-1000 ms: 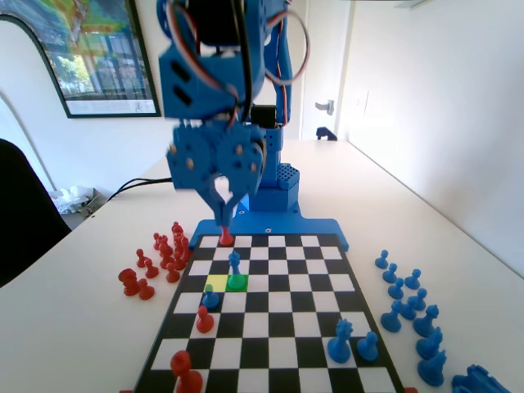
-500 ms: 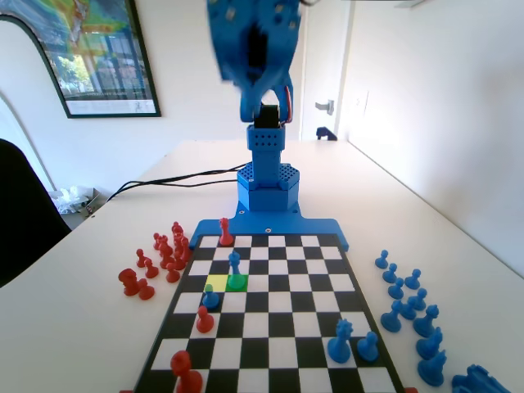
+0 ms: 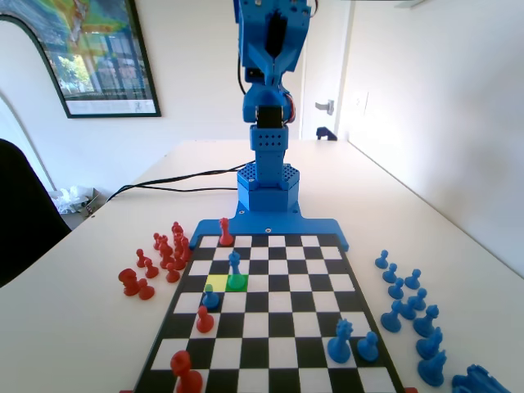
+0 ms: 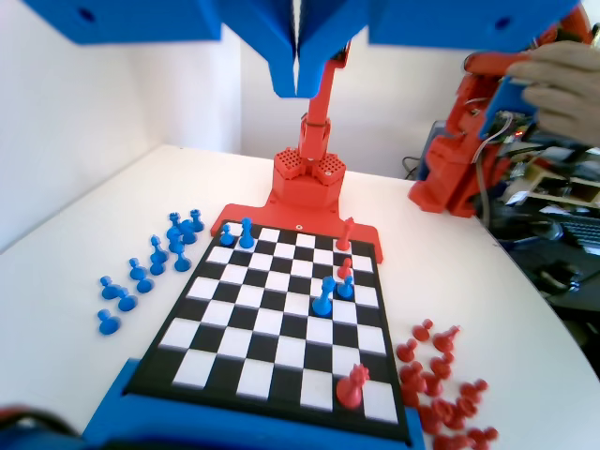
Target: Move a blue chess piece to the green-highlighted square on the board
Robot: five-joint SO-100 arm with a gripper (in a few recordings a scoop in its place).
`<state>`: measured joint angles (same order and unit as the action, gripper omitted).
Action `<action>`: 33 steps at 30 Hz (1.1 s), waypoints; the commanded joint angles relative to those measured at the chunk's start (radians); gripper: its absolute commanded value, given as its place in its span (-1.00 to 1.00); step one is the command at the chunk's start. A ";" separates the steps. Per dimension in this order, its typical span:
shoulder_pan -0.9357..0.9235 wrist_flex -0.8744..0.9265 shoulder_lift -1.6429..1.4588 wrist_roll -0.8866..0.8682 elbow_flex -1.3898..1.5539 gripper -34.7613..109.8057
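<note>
Standing on green-highlighted square [image 3: 237, 282]: blue chess piece [image 3: 235, 265] | tool [image 4: 298, 86] pressed together, empty, top cropped

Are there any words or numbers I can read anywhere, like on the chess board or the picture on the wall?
None can be read.
The flat black-and-white chequered chessboard carries no letters or numbers.
The black-framed colourful poster on the wall has a white strip along its bottom; any print there is too small and blurred to read.
</note>
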<state>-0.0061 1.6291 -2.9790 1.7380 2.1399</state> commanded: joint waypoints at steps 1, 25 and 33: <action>0.023 0.011 -0.014 0.011 0.002 -0.51; -0.018 -0.055 -0.075 0.006 0.040 -0.38; -0.018 -0.055 -0.075 0.006 0.040 -0.38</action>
<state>-0.0153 1.5892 -3.0311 1.7303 2.1737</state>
